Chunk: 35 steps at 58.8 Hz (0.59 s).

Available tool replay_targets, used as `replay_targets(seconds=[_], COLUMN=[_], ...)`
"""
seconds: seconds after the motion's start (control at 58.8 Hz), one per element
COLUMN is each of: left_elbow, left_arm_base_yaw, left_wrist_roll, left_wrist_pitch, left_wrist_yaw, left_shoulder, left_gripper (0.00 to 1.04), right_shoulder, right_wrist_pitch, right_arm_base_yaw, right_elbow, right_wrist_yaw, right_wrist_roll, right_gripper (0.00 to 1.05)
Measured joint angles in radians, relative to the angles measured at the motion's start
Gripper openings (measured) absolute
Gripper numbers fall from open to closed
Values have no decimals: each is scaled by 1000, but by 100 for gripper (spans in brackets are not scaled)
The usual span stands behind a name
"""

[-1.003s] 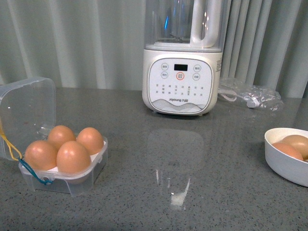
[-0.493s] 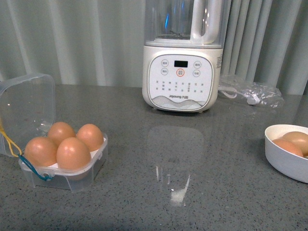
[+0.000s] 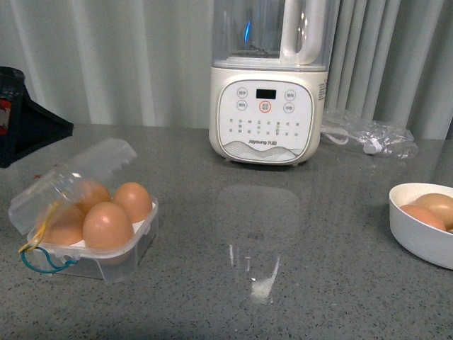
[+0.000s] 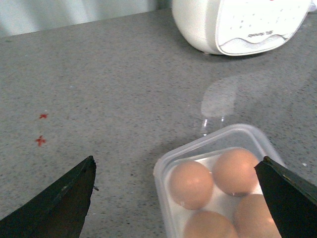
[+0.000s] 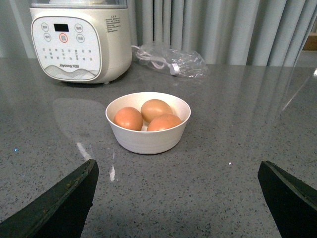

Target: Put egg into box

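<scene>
The box, a small clear-plastic case with a white tray, sits at the left of the grey counter and holds several brown eggs; one egg is nearest the front. Its clear lid leans half down over the back eggs. Yellow and teal cords hang off its left corner. A dark part of my left arm shows behind the box. My left gripper is open, fingers spread wide, above the box. My right gripper is open over bare counter, short of the bowl.
A white round bowl with three brown eggs stands at the right. A white blender is at the back centre, with a bagged cable beside it. Curtains close off the rear.
The box lid has swung from upright down toward the eggs. My left arm has come into the front view at the left edge.
</scene>
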Motion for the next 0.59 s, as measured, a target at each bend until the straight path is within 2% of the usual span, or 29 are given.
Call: replay_targets(seconds=[0.255,0.595], left_elbow=[-44,-21], left_arm_base_yaw=[-106,-92], left_wrist_roll=[5,-3], left_wrist_pitch=[-31,-83], left_wrist_yaw=[-28,-56], left_shoulder=[-59,-130], left_gripper=[98,98], right_shoulder=[0,0], right_wrist_pitch=[0,0], right_arm_base_yaw=[0,0], right_elbow=[0,0], right_wrist_yaw=[0,0], right_wrist_roll=[0,0], right_gripper=[98,98])
